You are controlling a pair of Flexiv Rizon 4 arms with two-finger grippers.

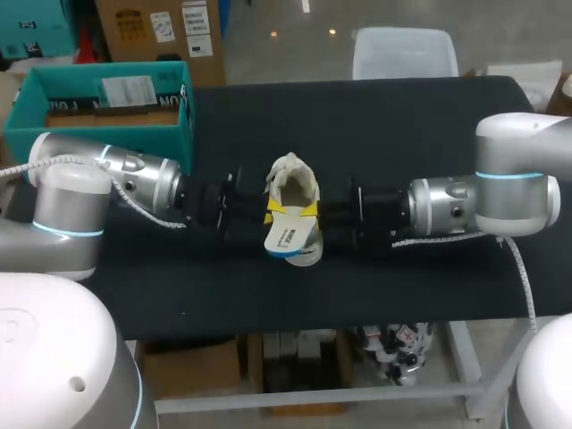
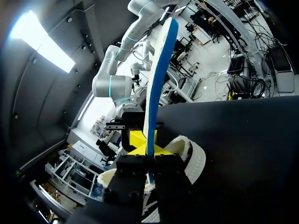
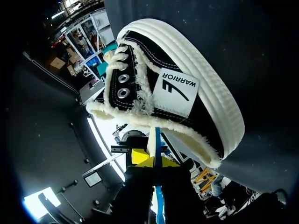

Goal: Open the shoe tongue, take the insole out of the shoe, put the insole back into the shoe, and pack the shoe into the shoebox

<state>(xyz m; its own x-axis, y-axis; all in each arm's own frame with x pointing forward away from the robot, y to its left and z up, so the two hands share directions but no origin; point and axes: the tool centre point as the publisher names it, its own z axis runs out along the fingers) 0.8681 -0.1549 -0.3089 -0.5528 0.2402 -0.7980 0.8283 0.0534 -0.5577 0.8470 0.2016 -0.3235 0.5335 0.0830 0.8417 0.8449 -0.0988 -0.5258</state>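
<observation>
A shoe [image 1: 295, 179], pale from above, lies at the middle of the black table [image 1: 402, 116]. In the right wrist view the shoe [image 3: 187, 93] shows a black canvas side and a white sole. A white insole with a blue edge [image 1: 288, 237] sticks up out of the shoe's opening. My left gripper [image 1: 271, 213] and right gripper [image 1: 310, 213] meet at it from opposite sides. Seen edge-on, the insole [image 2: 159, 84] runs between the left gripper's [image 2: 150, 156] fingers, which press on it. My right gripper [image 3: 156, 161] is likewise shut on the insole [image 3: 157, 140]. The other gripper faces each wrist view.
A teal open shoebox [image 1: 98, 116] stands at the table's back left corner, behind my left arm. A white plastic bin [image 1: 404, 52] sits just past the far edge.
</observation>
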